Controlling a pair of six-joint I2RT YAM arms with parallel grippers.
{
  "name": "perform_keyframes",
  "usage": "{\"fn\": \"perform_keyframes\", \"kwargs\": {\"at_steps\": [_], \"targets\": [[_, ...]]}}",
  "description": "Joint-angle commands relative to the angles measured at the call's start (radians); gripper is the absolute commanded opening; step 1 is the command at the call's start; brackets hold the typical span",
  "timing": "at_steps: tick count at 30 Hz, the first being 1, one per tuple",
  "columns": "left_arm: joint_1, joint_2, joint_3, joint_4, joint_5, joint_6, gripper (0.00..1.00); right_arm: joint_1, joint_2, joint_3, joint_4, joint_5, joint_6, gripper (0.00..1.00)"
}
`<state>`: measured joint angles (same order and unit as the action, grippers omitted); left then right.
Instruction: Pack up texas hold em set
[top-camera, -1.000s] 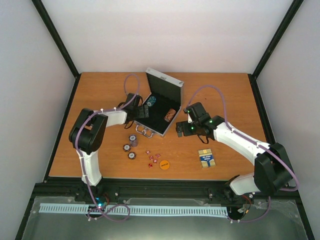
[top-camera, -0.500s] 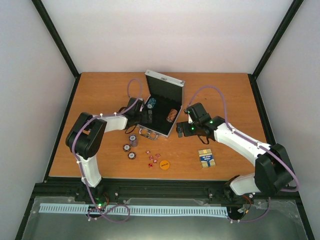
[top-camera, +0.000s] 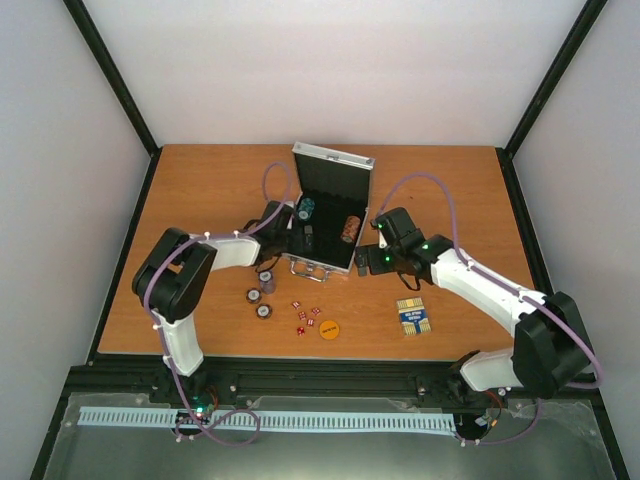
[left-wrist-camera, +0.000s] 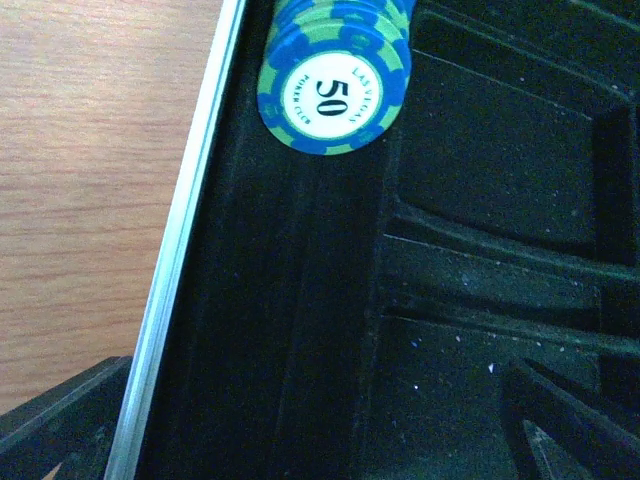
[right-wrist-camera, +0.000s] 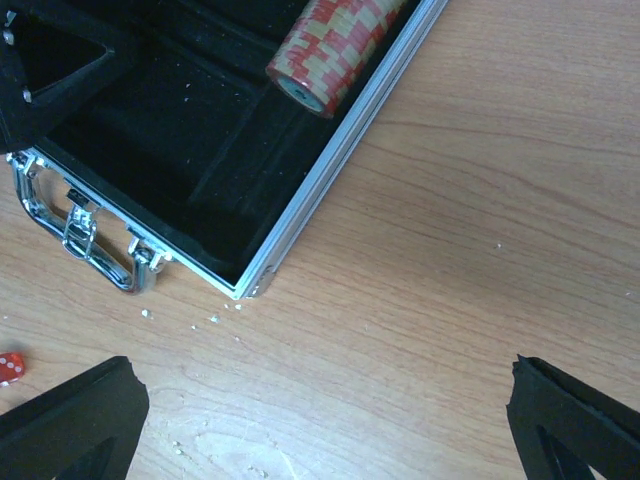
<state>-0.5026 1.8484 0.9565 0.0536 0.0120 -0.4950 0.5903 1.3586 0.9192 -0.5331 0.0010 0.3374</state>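
Left end effector (top-camera: 303, 240) apart, empty, over the open case (right-wrist-camera: 335, 165) near the blue chips (left-wrist-camera: 335, 85); right end effector (right-wrist-camera: 328, 415) apart, empty, beside the case. Loose chips (top-camera: 263, 311) on desk (top-camera: 200, 200): probably light, slick. I'd pinch them across the rims.

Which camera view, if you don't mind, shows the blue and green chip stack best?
The left wrist view: the blue and green chip stack lies close up in the case, its 50 face readable. The top external view shows only a small blue-green patch there. The right wrist view misses it.
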Motion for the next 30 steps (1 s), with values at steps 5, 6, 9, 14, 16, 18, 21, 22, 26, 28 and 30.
{"fn": "perform_keyframes", "kwargs": {"at_steps": [5, 6, 9, 14, 16, 18, 21, 22, 26, 28, 30], "targets": [[-0.062, 0.033, -0.044, -0.131, 0.104, -0.059, 1.0, 0.0, -0.037, -0.026, -0.004, 0.019, 0.013, 1.0], [-0.064, 0.025, -0.048, -0.133, 0.108, -0.06, 1.0, 0.0, -0.039, -0.028, -0.003, 0.019, 0.015, 1.0], [-0.071, 0.009, -0.066, -0.135, 0.112, -0.063, 1.0, 0.0, -0.045, -0.034, 0.0, 0.02, 0.019, 1.0], [-0.087, -0.012, -0.093, -0.133, 0.115, -0.073, 1.0, 0.0, -0.056, -0.045, 0.0, 0.019, 0.027, 1.0], [-0.093, -0.018, -0.103, -0.132, 0.117, -0.078, 1.0, 0.0, -0.061, -0.048, 0.0, 0.019, 0.029, 1.0], [-0.1, -0.03, -0.11, -0.134, 0.118, -0.08, 1.0, 0.0, -0.066, -0.051, -0.003, 0.019, 0.03, 1.0], [-0.1, -0.054, -0.114, -0.154, 0.11, -0.074, 1.0, 0.0, -0.077, -0.055, -0.004, 0.019, 0.031, 1.0], [-0.1, -0.064, -0.114, -0.164, 0.104, -0.071, 1.0, 0.0, -0.079, -0.057, -0.005, 0.018, 0.031, 1.0], [-0.1, -0.096, -0.086, -0.221, 0.043, -0.05, 1.0, 0.0, -0.077, -0.056, -0.006, 0.01, 0.029, 1.0], [-0.1, -0.103, -0.067, -0.251, 0.008, -0.043, 1.0, 0.0, -0.076, -0.052, -0.008, 0.007, 0.028, 1.0], [-0.1, -0.108, -0.048, -0.272, -0.019, -0.042, 1.0, 0.0, -0.078, -0.05, -0.01, 0.005, 0.024, 1.0]]}}
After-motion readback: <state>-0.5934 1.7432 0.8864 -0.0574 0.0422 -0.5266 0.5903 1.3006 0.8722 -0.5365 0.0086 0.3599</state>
